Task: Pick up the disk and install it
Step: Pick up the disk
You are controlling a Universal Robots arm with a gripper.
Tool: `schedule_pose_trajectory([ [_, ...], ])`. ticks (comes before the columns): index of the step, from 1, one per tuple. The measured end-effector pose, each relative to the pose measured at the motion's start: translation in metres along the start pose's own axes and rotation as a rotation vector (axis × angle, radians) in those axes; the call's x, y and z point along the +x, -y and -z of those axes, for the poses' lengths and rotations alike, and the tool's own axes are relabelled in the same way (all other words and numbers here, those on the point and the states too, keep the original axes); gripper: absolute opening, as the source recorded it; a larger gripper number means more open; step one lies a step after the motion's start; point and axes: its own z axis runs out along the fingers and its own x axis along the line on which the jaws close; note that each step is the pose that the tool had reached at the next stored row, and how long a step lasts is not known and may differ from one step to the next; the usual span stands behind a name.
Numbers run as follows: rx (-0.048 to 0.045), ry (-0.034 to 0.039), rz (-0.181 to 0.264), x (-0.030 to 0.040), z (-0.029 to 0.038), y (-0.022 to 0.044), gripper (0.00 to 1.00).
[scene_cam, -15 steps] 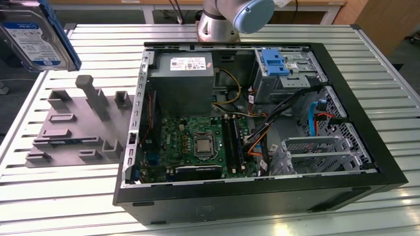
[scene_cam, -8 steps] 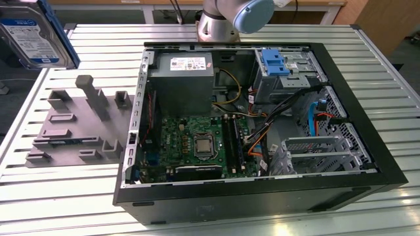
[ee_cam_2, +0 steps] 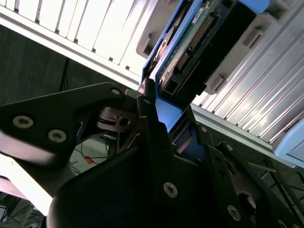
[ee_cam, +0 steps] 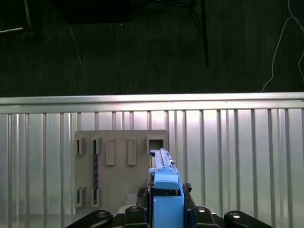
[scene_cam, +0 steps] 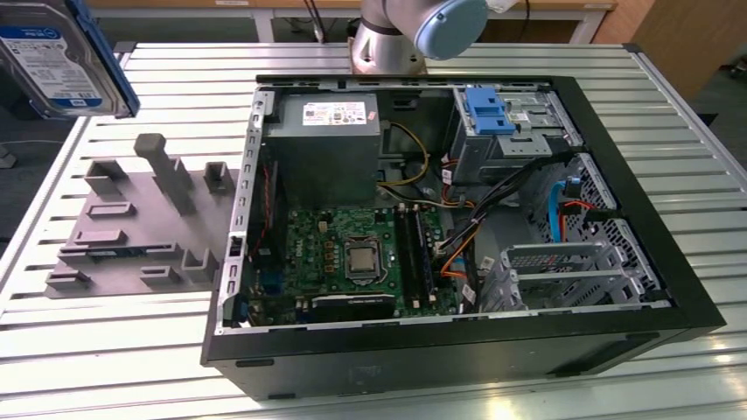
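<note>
So the tool (ee_cam_2: pixel 167 110) is clenched on the blue frame of the disk (scene_cam: pixel 59 52), one finger (ee_cam_2: pixel 148 111) on each side of it, as both wrist views show. In the exterior view the disk is up in the air at the exterior view's left, off the slatted desk (scene_cam: pixel 175 87) and well apart from the open computer case (scene_cam: pixel 688 289). The grey holder plate (scene_cam: pixel 129 227) with its slots sits on the desk beside the case.
</note>
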Motion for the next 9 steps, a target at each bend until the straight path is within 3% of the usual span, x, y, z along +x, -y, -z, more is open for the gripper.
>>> schedule_pose_trajectory([
  [9,0.0000,0.0000,0.000,-0.0001,0.0088,-0.0001,0.36],
])
